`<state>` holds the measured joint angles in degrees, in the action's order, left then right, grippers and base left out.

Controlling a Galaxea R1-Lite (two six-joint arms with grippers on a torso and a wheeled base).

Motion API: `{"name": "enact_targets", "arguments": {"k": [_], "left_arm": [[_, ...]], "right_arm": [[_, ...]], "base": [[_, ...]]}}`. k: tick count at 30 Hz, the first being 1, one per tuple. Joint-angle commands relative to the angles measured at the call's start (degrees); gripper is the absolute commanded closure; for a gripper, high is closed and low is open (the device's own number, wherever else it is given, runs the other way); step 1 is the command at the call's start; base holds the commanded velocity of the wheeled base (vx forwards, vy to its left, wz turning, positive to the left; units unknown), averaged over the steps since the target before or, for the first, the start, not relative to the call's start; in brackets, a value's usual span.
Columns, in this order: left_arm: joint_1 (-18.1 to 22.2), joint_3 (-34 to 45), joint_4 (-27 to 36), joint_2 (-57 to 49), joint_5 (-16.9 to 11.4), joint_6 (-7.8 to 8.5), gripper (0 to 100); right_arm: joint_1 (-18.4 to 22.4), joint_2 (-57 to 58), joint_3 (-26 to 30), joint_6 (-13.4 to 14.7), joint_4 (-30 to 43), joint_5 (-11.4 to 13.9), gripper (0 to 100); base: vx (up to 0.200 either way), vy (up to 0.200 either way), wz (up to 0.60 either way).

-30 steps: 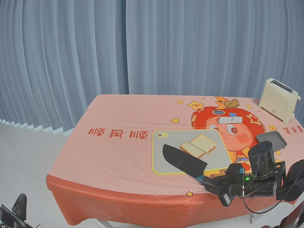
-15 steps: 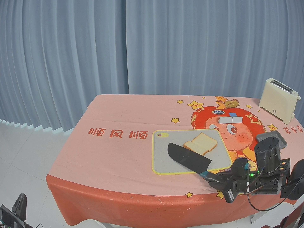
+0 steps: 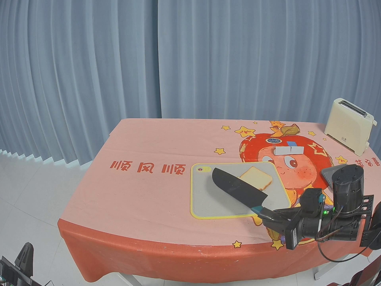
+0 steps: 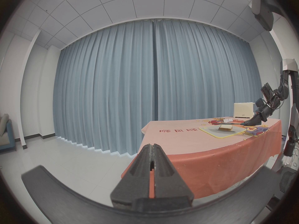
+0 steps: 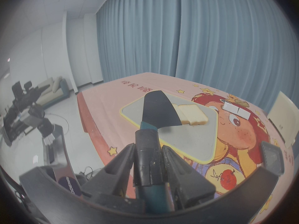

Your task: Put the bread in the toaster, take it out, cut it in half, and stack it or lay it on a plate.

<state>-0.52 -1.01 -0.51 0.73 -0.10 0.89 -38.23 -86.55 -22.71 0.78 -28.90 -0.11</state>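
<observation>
bread [image 5: 190, 114] lay on the grey cutting board [image 5: 193, 140], near the middle of the surface [image 3: 151, 147]. in the right wrist view it was in two pieces, side by side and touching, with a thin line between them. so the cut looked done. the pieces were pale, so their colour did not tell if they had been toasted. the toaster [image 3: 349, 126] stood well apart at the far right corner with nothing sticking out of its slot, so that step looked over too.

the knife [image 3: 238, 188] was in the right gripper [image 5: 149, 159], which was closed tight round the handle. the black blade hung over the board and, in the head view, hid the nearer piece of bread. a shadow under the blade made it look lifted off the board, not pressing down.

the plate [image 5: 272, 157], a small dark tray, sat on the surface between the board and the toaster, partly behind the right arm. the part that showed had no bread on it.

the left gripper [image 4: 151, 171] was low and off to the side of the surface, far from everything, its fingers pressed together with nothing between them.

what looked left to do: put the knife down, then pick up both pieces and stack them or lay them on the plate.
</observation>
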Motion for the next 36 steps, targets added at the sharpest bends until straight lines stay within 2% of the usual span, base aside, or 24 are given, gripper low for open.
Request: {"name": "enact_targets", "arguments": {"k": [1, 6, 11, 14, 17, 22, 36], "left_arm": [[0.0, 1.01, 0.07, 0.06, 0.01, -0.1, 100], [0.0, 1.01, 0.07, 0.06, -0.08, -0.27, 100], [0.08, 1.01, 0.34, 0.06, 0.1, -0.27, 100], [0.08, 1.01, 0.34, 0.06, 0.1, -0.27, 100], [0.08, 1.01, 0.42, 0.06, 0.1, -0.27, 100], [0.08, 1.01, 0.42, 0.06, 0.1, -0.27, 100], [0.08, 1.01, 0.42, 0.06, 0.1, -0.27, 100]], "right_arm": [[0.0, 0.68, -2.07, 2.91, -0.19, 0.2, 100], [0.7, 0.95, -2.95, 6.87, -0.19, 0.72, 100], [0.7, 0.95, -2.6, 8.36, -0.45, 0.64, 100], [0.79, 1.21, -2.43, 12.05, -2.65, 0.55, 100], [0.88, 1.65, -2.16, 13.46, -5.9, 0.11, 100], [1.93, 3.23, -1.9, 13.28, -9.06, -0.24, 100], [0.88, 4.55, -1.46, 13.11, -9.15, 0.02, 100]], "base": [[0.0, 0.0, 0.0], [0.0, 0.0, 0.0], [0.0, 0.0, 0.0], [0.0, 0.0, 0.0], [0.0, 0.0, 0.0], [0.0, 0.0, 0.0], [0.0, 0.0, 0.0]]}}
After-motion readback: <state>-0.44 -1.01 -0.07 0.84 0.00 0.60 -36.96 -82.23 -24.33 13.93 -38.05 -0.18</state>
